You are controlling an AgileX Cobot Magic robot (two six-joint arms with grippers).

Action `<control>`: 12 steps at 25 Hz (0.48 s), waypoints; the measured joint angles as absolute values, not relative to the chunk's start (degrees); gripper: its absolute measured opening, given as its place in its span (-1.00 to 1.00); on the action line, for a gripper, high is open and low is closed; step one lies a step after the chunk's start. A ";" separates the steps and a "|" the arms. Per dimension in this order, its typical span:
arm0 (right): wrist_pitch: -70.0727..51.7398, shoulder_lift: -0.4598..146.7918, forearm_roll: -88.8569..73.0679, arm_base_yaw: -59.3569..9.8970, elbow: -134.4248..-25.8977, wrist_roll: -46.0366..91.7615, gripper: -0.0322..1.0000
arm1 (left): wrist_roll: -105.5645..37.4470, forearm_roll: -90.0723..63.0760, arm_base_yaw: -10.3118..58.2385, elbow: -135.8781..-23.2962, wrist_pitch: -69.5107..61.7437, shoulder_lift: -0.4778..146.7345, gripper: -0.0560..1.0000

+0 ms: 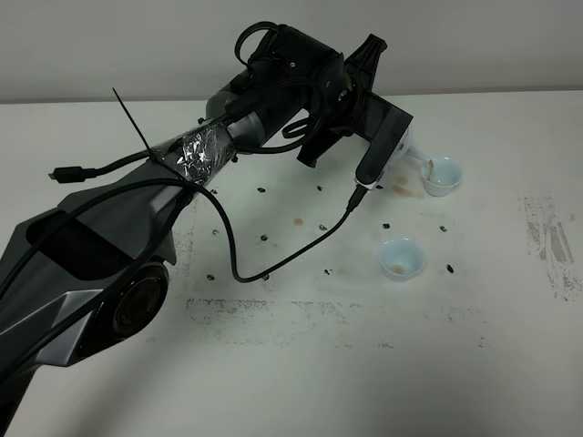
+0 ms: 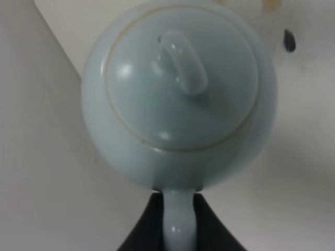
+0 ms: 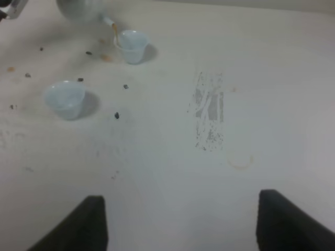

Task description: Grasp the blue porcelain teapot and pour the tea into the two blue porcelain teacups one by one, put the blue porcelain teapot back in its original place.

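The L gripper [image 2: 179,212] is squeezing the thin handle [image 2: 178,235] of the blue porcelain teapot [image 2: 178,94], with its jaws shut tight on it from both sides. The R gripper [image 3: 180,222] is hanging wide open over the table [image 3: 272,104] w/ nothing in it, well apart from the cups.

The pot is big, round and shiny pale blue, and its lid [image 2: 146,104] is sitting on. It is tipping in the air by the far teacup [image 1: 444,175]. A thin brown stream [image 3: 115,29] is running from the spout [image 1: 416,157] into that cup, so I think a pour is going on now.

The near teacup [image 1: 401,258] is standing upright (can't tell if tea is in it). Putting the pot back is not done yet. Little brown drips [image 1: 401,188] are sitting beside the far cup.
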State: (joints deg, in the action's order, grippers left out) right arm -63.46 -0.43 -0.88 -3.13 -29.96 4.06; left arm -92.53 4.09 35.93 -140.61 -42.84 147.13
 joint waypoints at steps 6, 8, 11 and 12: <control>-63.46 -0.43 -0.88 -3.13 -29.96 4.06 0.18 | -92.53 4.98 35.93 -140.61 -42.78 147.13 -0.89; -63.46 -0.43 -0.88 -3.13 -29.96 4.06 0.18 | -92.53 4.98 35.93 -140.61 -42.78 147.13 -0.89; -63.46 -0.43 -0.88 -3.13 -29.96 4.06 0.18 | -92.35 5.67 35.93 -140.61 -42.78 147.13 -0.89; -63.46 -0.43 -0.88 -3.13 -29.96 4.06 0.18 | -92.15 6.21 35.93 -140.61 -42.73 147.13 -0.89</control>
State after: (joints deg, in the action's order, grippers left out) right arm -63.46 -0.43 -0.88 -3.13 -29.96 4.06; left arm -92.15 6.21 35.93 -140.61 -42.73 147.13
